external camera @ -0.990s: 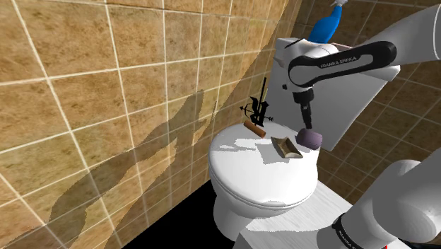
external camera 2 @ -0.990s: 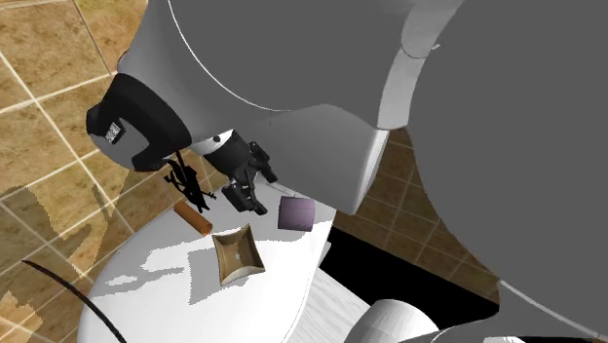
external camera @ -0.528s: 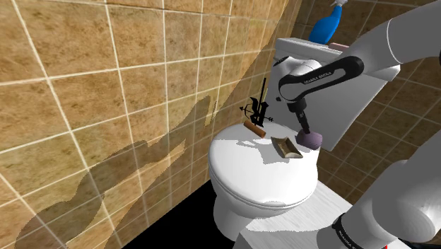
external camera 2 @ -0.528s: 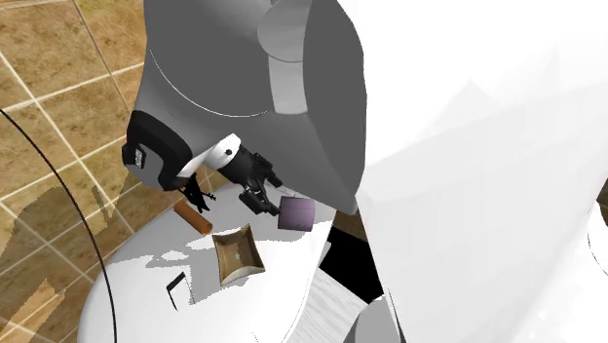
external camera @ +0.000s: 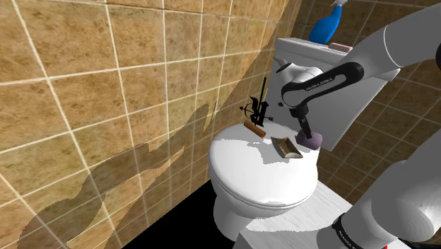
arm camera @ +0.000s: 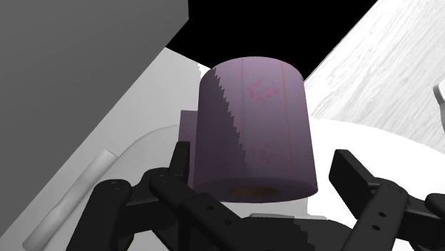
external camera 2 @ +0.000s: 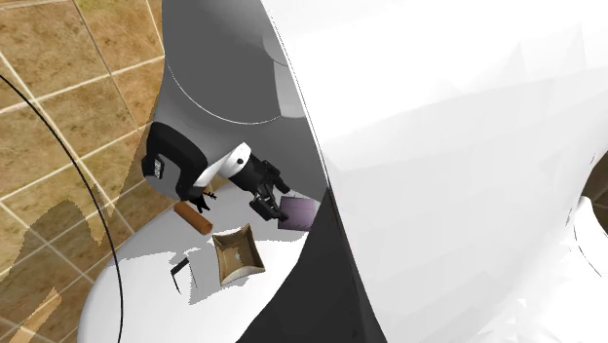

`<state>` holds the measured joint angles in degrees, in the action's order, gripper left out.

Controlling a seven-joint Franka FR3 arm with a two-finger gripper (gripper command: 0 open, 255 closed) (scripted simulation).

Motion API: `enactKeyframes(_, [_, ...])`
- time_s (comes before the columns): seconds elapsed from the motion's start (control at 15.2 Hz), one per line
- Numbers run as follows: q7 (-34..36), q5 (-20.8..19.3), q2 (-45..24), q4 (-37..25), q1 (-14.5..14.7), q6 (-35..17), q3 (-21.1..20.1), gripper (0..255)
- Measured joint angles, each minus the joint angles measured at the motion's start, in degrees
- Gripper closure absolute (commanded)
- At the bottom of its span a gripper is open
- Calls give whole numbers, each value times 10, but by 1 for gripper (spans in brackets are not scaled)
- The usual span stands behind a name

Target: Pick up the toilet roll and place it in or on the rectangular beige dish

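Partly hidden by the arm [external camera 2: 438, 146], the toilet roll [external camera 2: 302, 212] lies between the parted claw [arm camera: 264, 158].

Tank [external camera: 353, 113] looms right behind the toilet roll [external camera: 312, 139], dish [external camera: 286, 147] just beside it, bare toilet lid [external camera: 258, 173] out front.

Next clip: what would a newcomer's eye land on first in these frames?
A purple toilet roll sits on the white toilet lid, between the fingers of the open black gripper, which do not clasp it. Beside it on the lid lies the beige dish, and a blue bottle stands atop the tank.
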<state>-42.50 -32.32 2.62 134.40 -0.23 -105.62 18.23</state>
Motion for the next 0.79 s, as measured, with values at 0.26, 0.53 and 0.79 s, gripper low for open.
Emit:
enactKeyframes(0.26, [0,0,0,1,0,-1,0,255])
enactKeyframes(0.53, [0,0,0,0,0,-1,0,255])
enactKeyframes(0.79, [0,0,1,0,0,-1,0,255])
